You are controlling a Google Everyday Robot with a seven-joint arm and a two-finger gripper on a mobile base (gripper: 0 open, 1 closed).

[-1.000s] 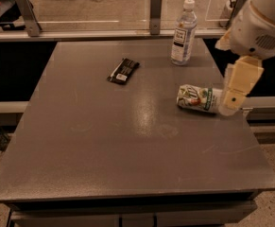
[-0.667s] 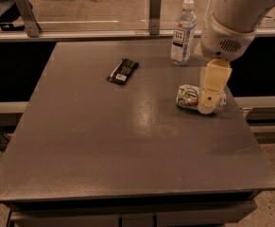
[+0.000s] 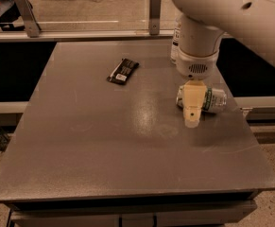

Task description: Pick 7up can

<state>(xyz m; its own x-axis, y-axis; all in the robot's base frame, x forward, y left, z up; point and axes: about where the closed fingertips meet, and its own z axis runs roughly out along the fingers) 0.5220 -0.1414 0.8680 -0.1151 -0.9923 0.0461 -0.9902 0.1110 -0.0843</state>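
The 7up can (image 3: 213,100) lies on its side near the right edge of the grey table (image 3: 104,150). It is silver with a green band, and its top points right. My gripper (image 3: 193,113) hangs from the white arm (image 3: 198,46) and comes down over the left half of the can, covering that part from the camera. I cannot tell whether it touches the can.
A clear water bottle (image 3: 175,48) stands at the back right, mostly hidden behind the arm. A black snack bar (image 3: 123,71) lies at the back middle. A glass barrier with metal posts (image 3: 154,11) runs along the table's far edge.
The arm has swung left and forward. The gripper has moved from the right of the can to directly over its left half. The can, bottle and bar have not moved.
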